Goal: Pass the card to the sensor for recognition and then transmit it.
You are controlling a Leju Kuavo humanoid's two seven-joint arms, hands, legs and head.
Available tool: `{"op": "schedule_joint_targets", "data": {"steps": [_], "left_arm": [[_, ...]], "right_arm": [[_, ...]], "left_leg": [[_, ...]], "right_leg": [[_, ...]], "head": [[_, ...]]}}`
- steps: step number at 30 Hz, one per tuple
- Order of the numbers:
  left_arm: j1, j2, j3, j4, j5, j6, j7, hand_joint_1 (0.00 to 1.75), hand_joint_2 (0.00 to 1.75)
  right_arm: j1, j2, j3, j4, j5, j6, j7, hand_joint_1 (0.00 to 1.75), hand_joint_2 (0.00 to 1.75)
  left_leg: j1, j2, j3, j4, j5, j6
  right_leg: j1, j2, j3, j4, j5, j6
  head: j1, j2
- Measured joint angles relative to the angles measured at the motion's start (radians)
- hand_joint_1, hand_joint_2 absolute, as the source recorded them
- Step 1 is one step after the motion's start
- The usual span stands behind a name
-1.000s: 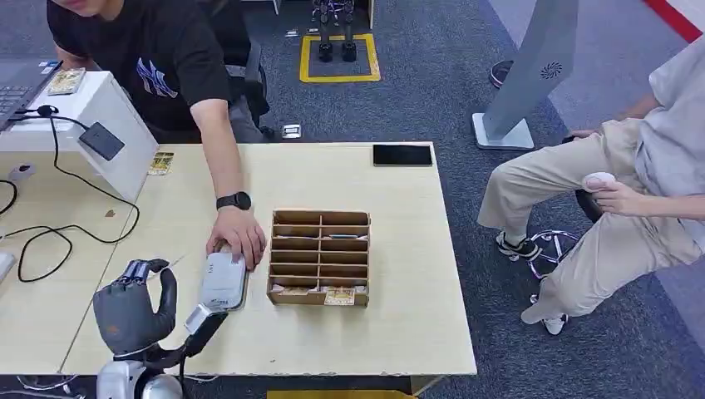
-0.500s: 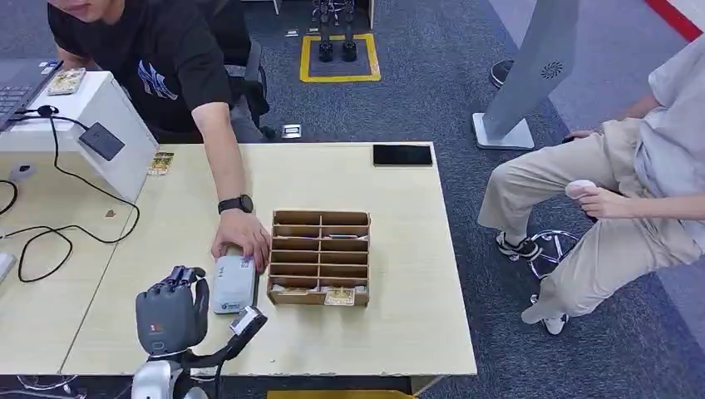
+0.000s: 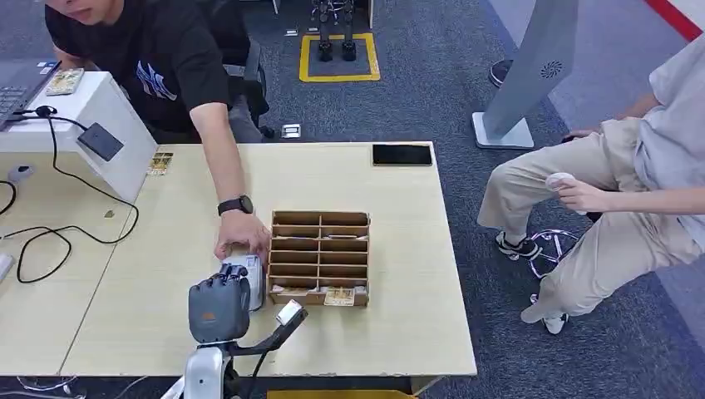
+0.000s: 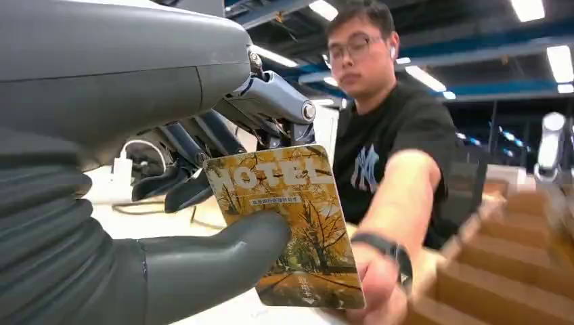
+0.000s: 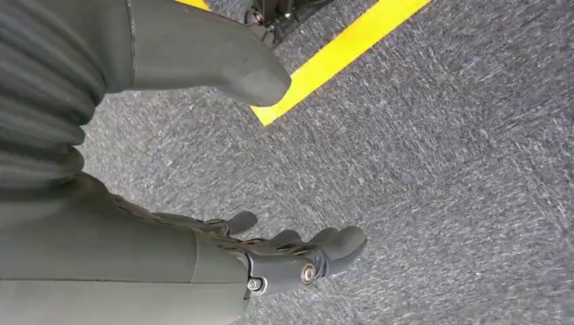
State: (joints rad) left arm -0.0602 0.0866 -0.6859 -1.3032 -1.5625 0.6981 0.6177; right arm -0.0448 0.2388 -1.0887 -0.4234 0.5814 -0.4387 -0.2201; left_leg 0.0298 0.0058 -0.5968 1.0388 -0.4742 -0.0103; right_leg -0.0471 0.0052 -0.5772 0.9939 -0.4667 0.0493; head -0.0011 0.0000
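Observation:
My left hand [image 3: 219, 309] hovers over the table's front edge, just left of the wooden card box [image 3: 320, 258]. In the left wrist view it [image 4: 169, 264] pinches a yellow hotel card [image 4: 291, 217] between thumb and fingers, held upright. A grey-white flat sensor unit [image 3: 253, 278] lies right beyond the hand, partly hidden by it. A person's hand [image 3: 241, 235] rests on the unit's far end. My right hand [image 5: 203, 257] hangs over grey carpet with its fingers apart and nothing in it.
The divided wooden box holds a few cards in its front slots. A white box [image 3: 100, 108] with a wired black pad [image 3: 101, 140] stands at the far left, cables trailing. A black phone [image 3: 402, 155] lies at the back edge. A second person [image 3: 632, 183] sits to the right.
My left hand has travelled right along the table front to the wooden box. The person has slid the grey unit right, against the box. The seated person's hand moved slightly left.

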Motion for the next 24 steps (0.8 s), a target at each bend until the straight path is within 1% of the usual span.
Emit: {"op": "schedule_joint_targets", "data": {"steps": [8,12,14,18,24], "left_arm": [[-0.015,0.006,-0.008,0.041,0.0,0.0,-0.027,1.75,1.75],[-0.038,0.006,-0.008,0.068,0.0,0.0,-0.082,1.75,1.75],[-0.057,0.006,-0.008,0.092,0.0,0.0,-0.094,1.75,1.75],[-0.085,0.006,-0.008,0.126,0.0,0.0,-0.103,1.75,1.75],[-0.101,0.005,-0.008,0.153,0.0,0.0,-0.105,1.75,1.75]], "right_arm": [[0.0,-0.003,0.0,0.004,0.013,0.0,0.0,0.0,1.75],[-0.003,-0.009,0.0,0.014,0.018,0.0,-0.003,0.0,1.75],[-0.006,-0.013,0.0,0.021,0.018,0.0,-0.006,0.0,1.75],[-0.009,-0.019,0.0,0.033,0.029,0.0,-0.011,0.0,1.75],[-0.01,-0.025,0.001,0.043,0.029,0.0,-0.011,0.0,1.75]], "left_leg": [[0.001,0.0,0.0,0.0,0.0,0.0],[0.001,0.0,0.0,0.0,0.0,0.0],[0.001,0.0,0.0,0.0,0.0,0.0],[0.001,0.0,0.0,0.0,0.0,0.0],[0.001,0.0,0.0,0.0,0.0,0.0]], "right_leg": [[0.001,0.0,0.0,0.0,0.0,0.0],[0.001,0.0,0.0,0.0,0.0,0.0],[0.0,0.0,0.0,0.0,0.0,0.0],[0.001,0.0,0.001,0.0,0.0,0.0],[0.001,0.0,0.0,0.0,0.0,0.0]], "head": [[0.0,0.0],[0.0,0.0],[0.0,0.0],[0.0,0.0],[0.0,0.0]]}}
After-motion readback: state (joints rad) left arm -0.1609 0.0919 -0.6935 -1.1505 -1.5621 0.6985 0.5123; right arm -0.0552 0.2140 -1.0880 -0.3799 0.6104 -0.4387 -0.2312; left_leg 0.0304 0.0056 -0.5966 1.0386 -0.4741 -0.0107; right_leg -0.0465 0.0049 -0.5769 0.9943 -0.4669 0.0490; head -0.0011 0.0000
